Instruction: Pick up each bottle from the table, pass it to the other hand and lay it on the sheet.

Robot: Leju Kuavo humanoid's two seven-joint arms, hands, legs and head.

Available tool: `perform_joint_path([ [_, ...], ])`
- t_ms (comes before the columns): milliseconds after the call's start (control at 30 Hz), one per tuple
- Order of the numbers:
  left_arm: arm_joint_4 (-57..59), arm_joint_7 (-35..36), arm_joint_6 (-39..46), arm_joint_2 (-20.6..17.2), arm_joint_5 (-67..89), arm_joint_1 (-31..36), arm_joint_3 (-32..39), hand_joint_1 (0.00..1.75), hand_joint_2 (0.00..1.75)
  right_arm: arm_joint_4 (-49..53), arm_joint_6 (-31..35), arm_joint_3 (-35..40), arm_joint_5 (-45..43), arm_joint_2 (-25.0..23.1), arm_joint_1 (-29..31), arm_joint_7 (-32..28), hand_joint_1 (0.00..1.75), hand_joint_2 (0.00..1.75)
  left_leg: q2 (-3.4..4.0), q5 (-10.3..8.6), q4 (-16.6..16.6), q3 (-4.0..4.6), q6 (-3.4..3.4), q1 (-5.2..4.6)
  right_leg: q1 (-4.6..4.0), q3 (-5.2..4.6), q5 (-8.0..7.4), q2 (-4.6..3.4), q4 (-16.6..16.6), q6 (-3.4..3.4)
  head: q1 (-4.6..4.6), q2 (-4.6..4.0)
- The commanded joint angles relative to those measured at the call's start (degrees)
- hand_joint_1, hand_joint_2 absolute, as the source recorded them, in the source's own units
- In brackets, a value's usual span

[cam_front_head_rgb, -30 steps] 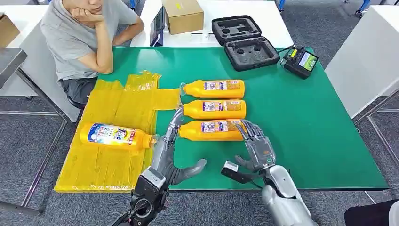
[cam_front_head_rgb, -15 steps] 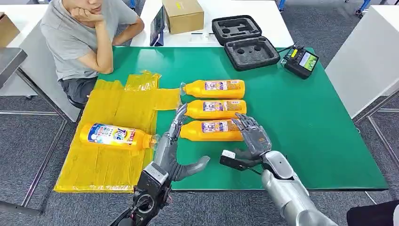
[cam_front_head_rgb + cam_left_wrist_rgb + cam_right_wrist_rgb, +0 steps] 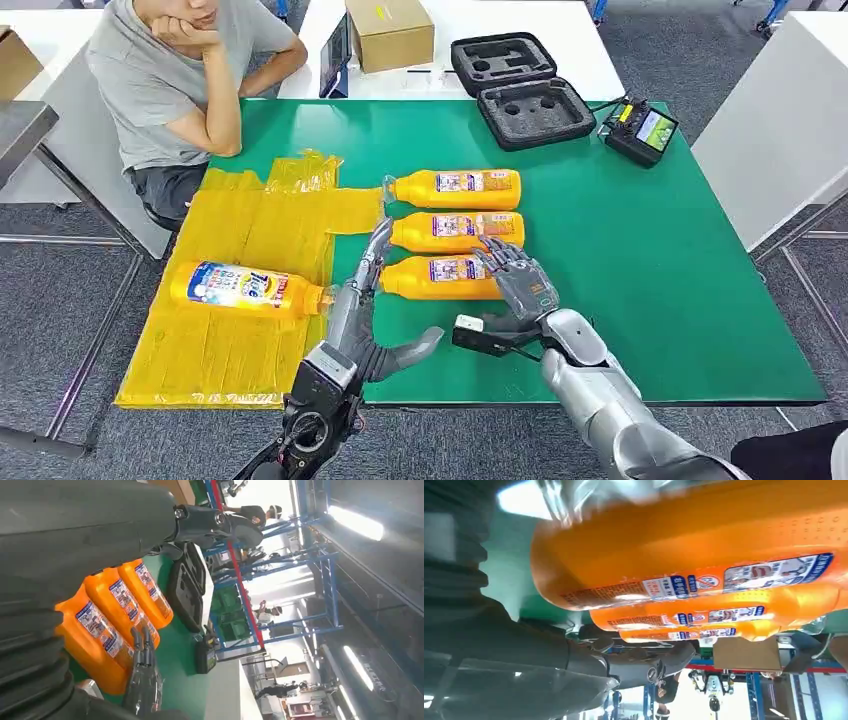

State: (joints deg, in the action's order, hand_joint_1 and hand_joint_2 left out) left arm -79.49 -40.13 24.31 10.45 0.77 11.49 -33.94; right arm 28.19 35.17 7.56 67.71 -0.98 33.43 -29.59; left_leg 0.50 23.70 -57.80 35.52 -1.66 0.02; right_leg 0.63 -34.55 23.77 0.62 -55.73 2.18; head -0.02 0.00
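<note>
Two hands sat at the near bottle (image 3: 440, 278) on the green worktop (image 3: 640, 260): the right hand (image 3: 515, 285) had its fingers (image 3: 500, 258) spread over the bottle's base end, not clearly gripping, thumb low toward the worktop edge; the left hand (image 3: 365, 310) lay open, fingers straight beside the cap end. Two more bottles (image 3: 455, 232) (image 3: 455, 188) lay just beyond, parallel. A fourth bottle (image 3: 245, 289) lay on the yellow sheet (image 3: 250, 230), beside a seated person (image 3: 170, 80).
</note>
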Motion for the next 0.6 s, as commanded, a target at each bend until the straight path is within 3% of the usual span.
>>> perform_joint_path([
  [33, 2.01, 0.13, 0.1, -1.48, -0.22, 2.22, -0.66, 0.0, 1.75, -6.65, 0.16, 2.02, -0.14, -0.83, 4.65, 0.32, 0.0, 1.75, 0.04, 0.09, 0.02, -0.22, 0.09, 0.01, 0.0, 0.18, 0.07, -0.11, -0.01, -0.08, 0.0, 0.0],
  [367, 2.62, 0.13, -0.16, -1.44, -0.26, 2.83, -0.76, 0.0, 1.75, -7.8, 0.51, 3.2, 1.49, -0.65, 5.63, 2.73, 0.0, 1.75, 0.02, 0.05, 0.02, -0.14, 0.07, 0.02, -0.01, 0.12, 0.04, -0.08, 0.01, -0.06, 0.0, 0.0],
  [600, 4.05, 0.13, -0.49, -0.75, -0.63, 3.67, -0.67, 0.0, 1.75, -9.58, -3.1, 2.81, 0.52, -0.59, 6.69, 3.04, 0.0, 1.75, -0.01, 0.06, 0.02, -0.19, 0.08, 0.01, -0.01, 0.17, 0.06, -0.05, 0.0, -0.07, 0.0, 0.0],
])
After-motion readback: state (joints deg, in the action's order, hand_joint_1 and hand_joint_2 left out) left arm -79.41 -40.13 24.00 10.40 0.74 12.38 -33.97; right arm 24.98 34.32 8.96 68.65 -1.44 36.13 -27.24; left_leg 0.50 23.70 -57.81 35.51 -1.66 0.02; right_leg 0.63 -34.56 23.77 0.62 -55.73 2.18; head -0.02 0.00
